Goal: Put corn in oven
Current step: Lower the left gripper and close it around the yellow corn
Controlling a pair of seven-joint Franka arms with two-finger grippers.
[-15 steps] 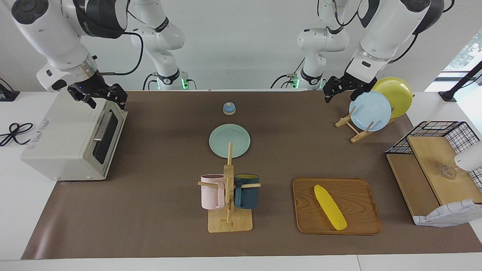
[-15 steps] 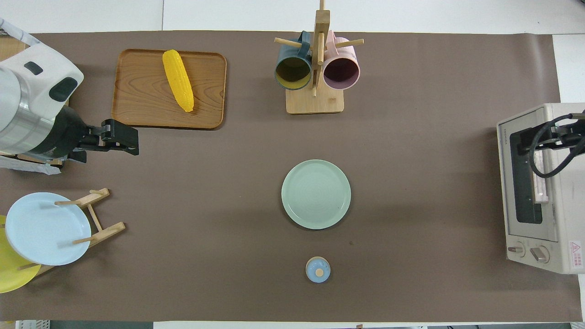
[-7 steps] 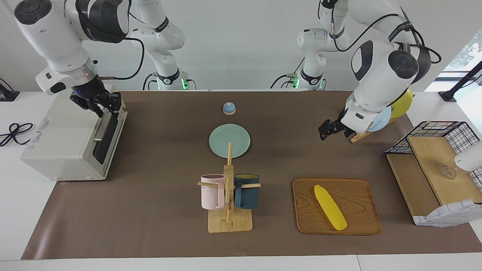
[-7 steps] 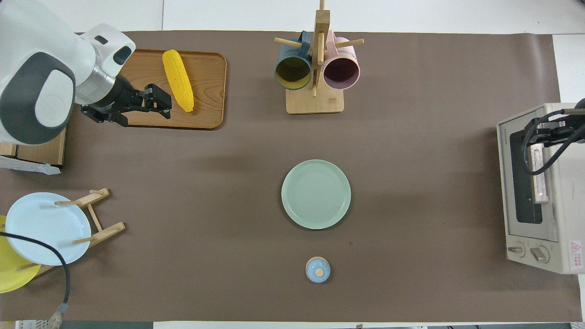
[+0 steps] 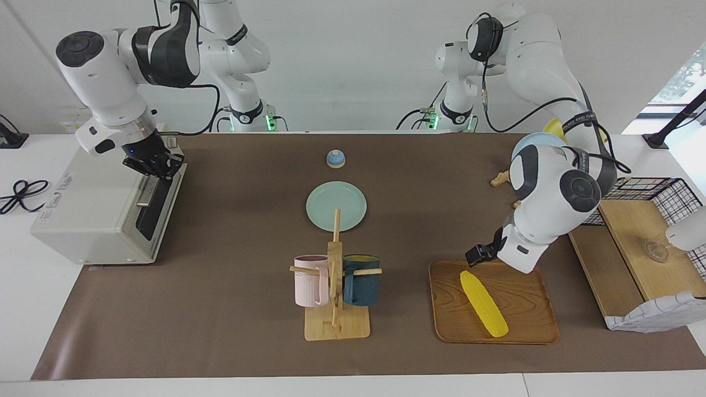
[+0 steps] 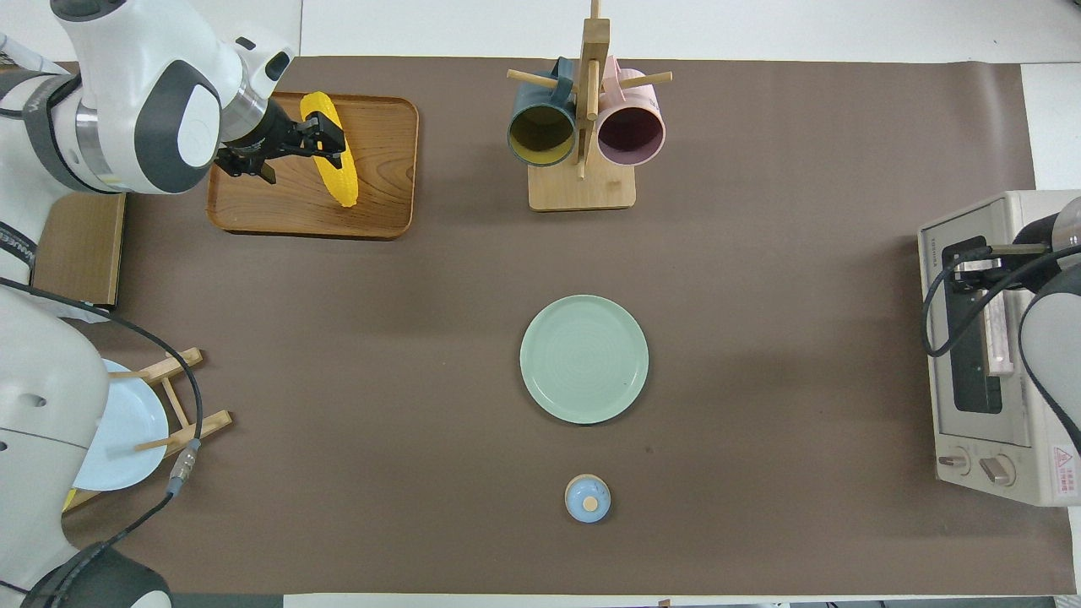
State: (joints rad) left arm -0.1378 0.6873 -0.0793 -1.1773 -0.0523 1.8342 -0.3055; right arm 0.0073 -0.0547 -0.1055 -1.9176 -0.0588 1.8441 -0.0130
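Left pincer has moved over the corn on the tray, fingers apart.

A brown mat is covering the white table, and the off-white oven is sitting at the right arm's end, half on the mat and half on the bare tabletop. Along the middle, a small blue bell is lying nearest the robots, a green plate is lying farther out, and a wooden mug rack is standing farther still. Toward the left arm's end, a wooden tray is resting beside the mug rack, a wooden plate stand is standing nearer the robots, and a wooden shelf is sitting at the mat's edge.
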